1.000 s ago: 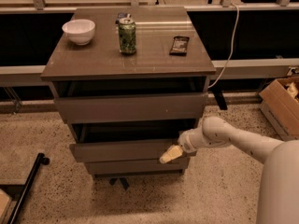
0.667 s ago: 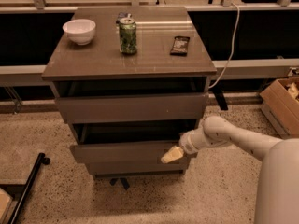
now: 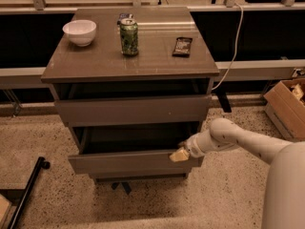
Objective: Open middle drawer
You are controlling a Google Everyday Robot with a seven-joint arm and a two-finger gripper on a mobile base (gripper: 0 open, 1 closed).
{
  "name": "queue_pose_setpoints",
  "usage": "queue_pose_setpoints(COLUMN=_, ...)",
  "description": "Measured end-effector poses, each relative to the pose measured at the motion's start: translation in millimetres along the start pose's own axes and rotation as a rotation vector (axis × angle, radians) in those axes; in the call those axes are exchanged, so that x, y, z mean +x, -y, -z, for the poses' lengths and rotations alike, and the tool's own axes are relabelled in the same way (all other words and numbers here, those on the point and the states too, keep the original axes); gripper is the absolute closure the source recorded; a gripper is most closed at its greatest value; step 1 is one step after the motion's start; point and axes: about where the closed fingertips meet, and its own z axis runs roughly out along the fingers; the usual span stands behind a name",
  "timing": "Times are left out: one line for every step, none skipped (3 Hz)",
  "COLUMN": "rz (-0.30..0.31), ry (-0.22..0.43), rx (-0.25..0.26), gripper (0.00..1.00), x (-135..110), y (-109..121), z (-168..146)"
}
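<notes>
The middle drawer (image 3: 124, 162) is a plain grey-brown front panel. It stands pulled out from the cabinet, with its dark inside showing above the panel. My gripper (image 3: 178, 154) is at the right end of the panel's top edge, with a yellowish fingertip in front of the panel. It is half open at that edge. My white arm (image 3: 238, 140) reaches in from the right. The top drawer (image 3: 133, 109) is partly open above. The bottom drawer (image 3: 138, 176) is mostly hidden under the pulled-out one.
On the cabinet top (image 3: 95, 63) stand a white bowl (image 3: 79, 32), a green can (image 3: 128, 37) and a dark packet (image 3: 182, 46). A cardboard box (image 3: 286, 106) is on the floor at the right. A white cable (image 3: 233, 51) hangs behind. A black bar (image 3: 26, 192) lies at the lower left.
The middle drawer has slid a little further out towards me, and my gripper has moved with it.
</notes>
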Motion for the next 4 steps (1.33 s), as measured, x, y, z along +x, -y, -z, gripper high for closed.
queue_pose_setpoints(rz=0.000, ry=0.000, rx=0.000, gripper=0.29, x=-2, y=-1, z=2)
queue_pose_setpoints(rz=0.000, ry=0.000, rx=0.000, gripper=0.05, x=-2, y=-1, z=2)
queue_pose_setpoints(rz=0.000, ry=0.000, rx=0.000, gripper=0.00, x=-2, y=-1, z=2)
queue_pose_setpoints(rz=-0.013, ry=-0.095, rx=-0.058, gripper=0.00, x=13, y=-17, z=-7)
